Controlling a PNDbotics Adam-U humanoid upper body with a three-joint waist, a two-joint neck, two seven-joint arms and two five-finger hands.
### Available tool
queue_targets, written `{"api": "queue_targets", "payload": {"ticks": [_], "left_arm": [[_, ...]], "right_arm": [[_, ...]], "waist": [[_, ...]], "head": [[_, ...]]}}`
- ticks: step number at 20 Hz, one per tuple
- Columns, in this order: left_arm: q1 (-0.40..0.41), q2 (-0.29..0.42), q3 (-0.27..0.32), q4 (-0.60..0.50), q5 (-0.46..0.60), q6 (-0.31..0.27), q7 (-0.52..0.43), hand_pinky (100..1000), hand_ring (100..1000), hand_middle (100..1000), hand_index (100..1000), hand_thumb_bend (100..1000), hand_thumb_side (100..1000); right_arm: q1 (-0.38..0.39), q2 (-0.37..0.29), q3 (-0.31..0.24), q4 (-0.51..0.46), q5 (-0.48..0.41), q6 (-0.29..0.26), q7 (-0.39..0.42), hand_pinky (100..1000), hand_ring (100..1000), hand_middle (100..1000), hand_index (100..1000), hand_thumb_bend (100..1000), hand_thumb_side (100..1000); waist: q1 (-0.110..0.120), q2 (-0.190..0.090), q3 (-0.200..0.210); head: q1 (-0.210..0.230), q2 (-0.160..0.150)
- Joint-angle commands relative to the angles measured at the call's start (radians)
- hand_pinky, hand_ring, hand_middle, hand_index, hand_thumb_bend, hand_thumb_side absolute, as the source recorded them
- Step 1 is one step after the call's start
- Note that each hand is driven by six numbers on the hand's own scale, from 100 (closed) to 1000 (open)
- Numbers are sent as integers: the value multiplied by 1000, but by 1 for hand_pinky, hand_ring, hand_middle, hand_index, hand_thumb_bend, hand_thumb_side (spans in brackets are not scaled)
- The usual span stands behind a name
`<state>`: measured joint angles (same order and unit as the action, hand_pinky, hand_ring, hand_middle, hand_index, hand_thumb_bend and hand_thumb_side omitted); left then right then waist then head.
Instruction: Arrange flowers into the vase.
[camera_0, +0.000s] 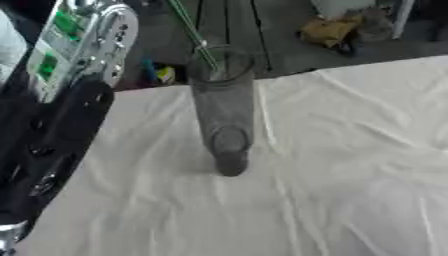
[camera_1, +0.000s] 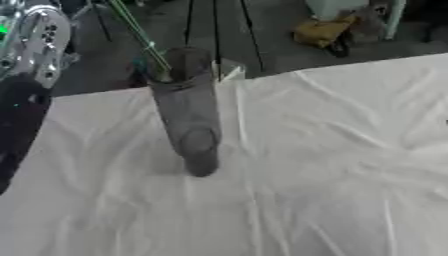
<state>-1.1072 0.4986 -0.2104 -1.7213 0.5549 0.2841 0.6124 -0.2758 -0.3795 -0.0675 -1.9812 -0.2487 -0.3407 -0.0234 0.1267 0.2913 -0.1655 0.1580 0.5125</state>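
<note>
A tall clear glass vase (camera_0: 223, 105) stands on the white tablecloth (camera_0: 350, 175) at centre left, seen from above so that it looks tilted. Thin green flower stems (camera_0: 194, 35) slant down from the top edge into the vase's mouth; their flower heads lie beyond the picture. My left arm (camera_0: 70, 100), black with a silver joint bearing green labels, rises along the left edge to the upper left corner. Its hand is past the top edge and does not show. My right hand appears in neither view.
The cloth is creased, and its far edge runs diagonally behind the vase. Beyond it is dark floor with a yellow bundle (camera_0: 328, 30) and a small blue and yellow object (camera_0: 157, 72). White cloth spreads to the right of and in front of the vase.
</note>
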Motion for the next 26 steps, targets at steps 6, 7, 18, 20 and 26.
{"api": "queue_targets", "payload": {"ticks": [6, 7, 18, 20, 26], "left_arm": [[-7, 3, -15, 8, -24, -19, -32, 100, 100, 100, 100, 119, 763], [-6, 1, -16, 11, -27, -21, -37, 100, 100, 100, 100, 119, 772], [5, -8, -25, 48, -76, -77, -94, 100, 100, 100, 100, 170, 842], [8, -3, -29, 53, -100, -80, -108, 100, 100, 100, 100, 180, 856], [16, 5, -29, 69, -208, -75, -122, 100, 100, 100, 100, 147, 819]], "right_arm": [[-15, -5, -6, -19, 9, 1, 6, 630, 480, 443, 677, 100, 978], [-15, -4, -6, -19, 9, 2, 6, 630, 480, 444, 677, 100, 978], [-17, 0, -7, -19, 18, 4, 8, 632, 480, 442, 677, 100, 978], [-17, 0, -8, -19, 19, 5, 7, 632, 480, 442, 677, 100, 978], [-15, 0, -8, -19, 21, 5, 7, 633, 480, 443, 677, 100, 979]], "waist": [[-15, 4, -5], [-14, 5, -6], [-11, 15, -6], [-10, 15, -4], [-10, 15, -1]], "head": [[3, -18], [3, -18], [2, -23], [1, -21], [0, -18]]}}
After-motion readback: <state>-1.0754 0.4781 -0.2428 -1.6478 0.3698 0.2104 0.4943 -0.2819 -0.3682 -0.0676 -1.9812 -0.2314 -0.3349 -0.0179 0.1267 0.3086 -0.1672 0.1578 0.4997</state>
